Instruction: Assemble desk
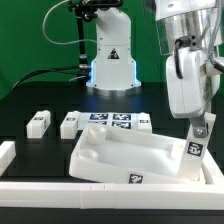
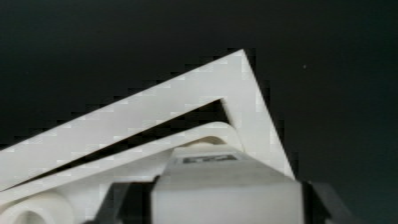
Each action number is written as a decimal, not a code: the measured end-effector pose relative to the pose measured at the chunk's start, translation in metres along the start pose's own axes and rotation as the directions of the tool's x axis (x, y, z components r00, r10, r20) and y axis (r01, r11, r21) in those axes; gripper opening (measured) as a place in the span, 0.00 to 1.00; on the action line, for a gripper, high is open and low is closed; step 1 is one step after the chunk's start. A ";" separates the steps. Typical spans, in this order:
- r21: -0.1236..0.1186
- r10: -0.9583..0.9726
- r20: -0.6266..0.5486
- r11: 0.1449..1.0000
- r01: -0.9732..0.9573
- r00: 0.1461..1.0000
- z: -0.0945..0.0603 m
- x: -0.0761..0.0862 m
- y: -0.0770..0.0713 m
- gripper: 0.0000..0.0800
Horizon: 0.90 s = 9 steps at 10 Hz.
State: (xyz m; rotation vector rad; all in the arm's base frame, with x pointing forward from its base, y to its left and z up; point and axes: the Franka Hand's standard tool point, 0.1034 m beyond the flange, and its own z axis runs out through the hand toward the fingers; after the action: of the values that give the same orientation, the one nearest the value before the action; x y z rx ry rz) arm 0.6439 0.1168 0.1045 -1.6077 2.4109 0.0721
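Note:
The desk top (image 1: 140,152), a white tray with a raised rim, lies at the front of the black table, and one of its corners (image 2: 228,95) shows in the lower part of the wrist view. My gripper (image 1: 198,126) hangs over the top's corner at the exterior view's right. It is shut on a white leg (image 1: 195,144) that points down and carries a tag. In the wrist view that leg (image 2: 222,178) sits between the dark fingers (image 2: 128,204) of the gripper (image 2: 222,205). I cannot tell whether the leg touches the top. Two loose legs (image 1: 38,122) (image 1: 69,124) lie at the exterior view's left.
The marker board (image 1: 115,120) lies flat behind the desk top. A white rail (image 1: 40,186) borders the table's front and left sides. The arm's white base (image 1: 110,62) stands at the back, in front of a green backdrop.

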 end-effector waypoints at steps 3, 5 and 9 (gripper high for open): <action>-0.003 -0.021 0.005 1.000 0.021 1.000 0.001 -0.002 0.002 0.63; 0.002 -0.056 0.015 0.998 0.056 0.998 -0.007 -0.010 0.001 0.76; 0.048 -0.111 0.055 0.993 0.108 0.992 -0.049 -0.027 0.000 0.81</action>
State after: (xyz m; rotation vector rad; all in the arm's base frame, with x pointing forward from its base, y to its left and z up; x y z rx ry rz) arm 0.6453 0.1328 0.1579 -1.6907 2.2608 0.0446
